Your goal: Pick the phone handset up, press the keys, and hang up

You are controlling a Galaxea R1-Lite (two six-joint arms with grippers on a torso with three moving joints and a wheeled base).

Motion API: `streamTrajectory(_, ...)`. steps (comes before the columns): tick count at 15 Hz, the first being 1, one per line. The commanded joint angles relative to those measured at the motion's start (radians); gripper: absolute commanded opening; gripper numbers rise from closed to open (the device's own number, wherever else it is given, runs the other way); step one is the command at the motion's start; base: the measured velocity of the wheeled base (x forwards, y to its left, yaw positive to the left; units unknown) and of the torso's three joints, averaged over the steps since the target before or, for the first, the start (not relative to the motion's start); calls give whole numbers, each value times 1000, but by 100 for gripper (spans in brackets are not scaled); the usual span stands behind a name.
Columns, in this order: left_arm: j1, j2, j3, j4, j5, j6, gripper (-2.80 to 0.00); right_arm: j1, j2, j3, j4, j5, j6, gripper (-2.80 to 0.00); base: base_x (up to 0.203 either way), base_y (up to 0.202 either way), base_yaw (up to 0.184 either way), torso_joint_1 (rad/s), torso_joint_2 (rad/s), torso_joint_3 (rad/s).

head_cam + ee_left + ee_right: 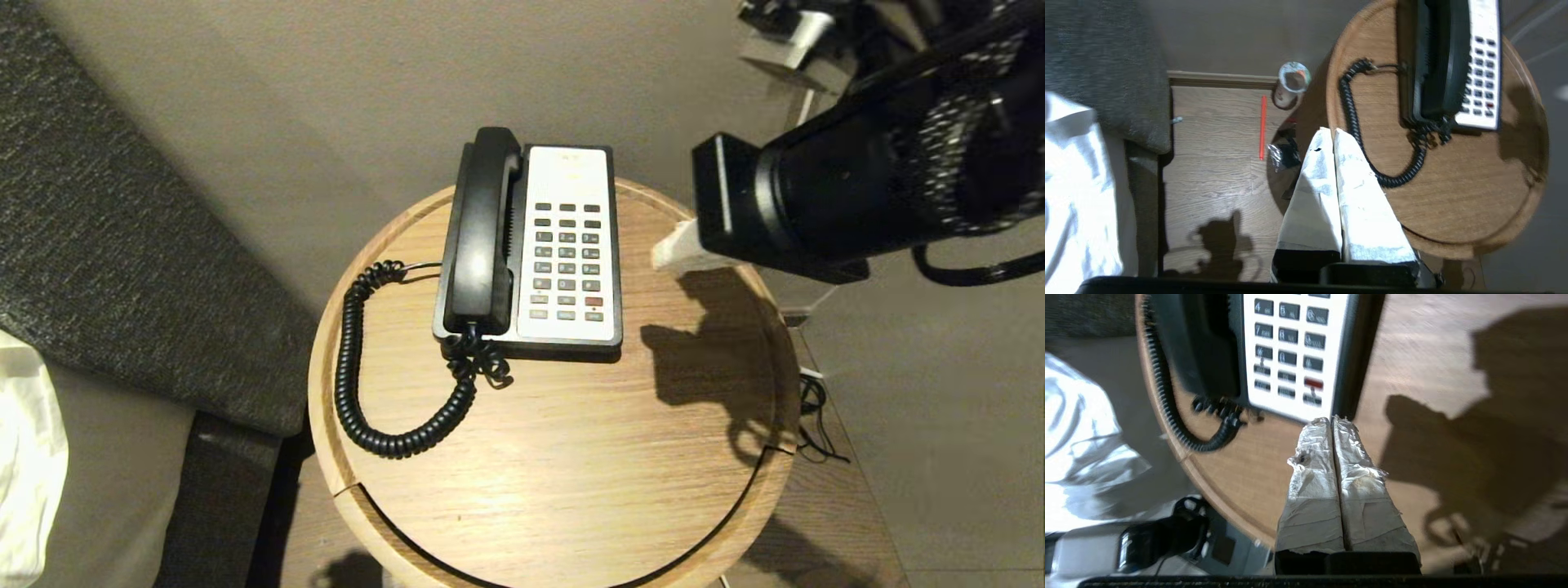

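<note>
The black phone handset [483, 233] lies in its cradle on the left side of the desk phone, its coiled cord [359, 384] looping over the round wooden table [571, 457]. The keys [566, 260], dark grey with one red, fill the white faceplate beside it. My right gripper [1332, 419] is shut and empty, hovering near the phone's front right corner; in the head view its white tip [671, 251] shows right of the phone. My left gripper [1331, 130] is shut and empty, off the table's left edge, outside the head view.
A dark upholstered seat [122, 245] stands left of the table, with white cloth [24, 457] at the lower left. On the floor left of the table lie a cup [1291, 83], a red straw [1262, 126] and dark wrappers [1286, 151]. Cables [816, 425] trail at the table's right.
</note>
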Motion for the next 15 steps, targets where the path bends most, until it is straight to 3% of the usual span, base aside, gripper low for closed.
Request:
streamTrajectory(1,76,-4,-17,9,1,-6,-280,0,-126,3,47,-7,18,-280,0,0,0,0,0,0)
streamTrajectory(3,191,-2,-52,20,-2,-8,-280,0,-214,7,86,-36,64,-280,0,0,0,0,0,0)
streamTrajectory(8,635,-13,-122,66,-3,-9,-280,-11,-475,16,243,-123,216,-280,0,0,0,0,0,0)
streamTrajectory(12,958,-122,-113,100,-11,-4,-280,-217,-692,15,400,-140,235,-280,0,0,0,0,0,0)
streamTrajectory(15,1054,-255,-53,112,-33,14,-280,-405,-848,13,486,-131,233,-280,0,0,0,0,0,0)
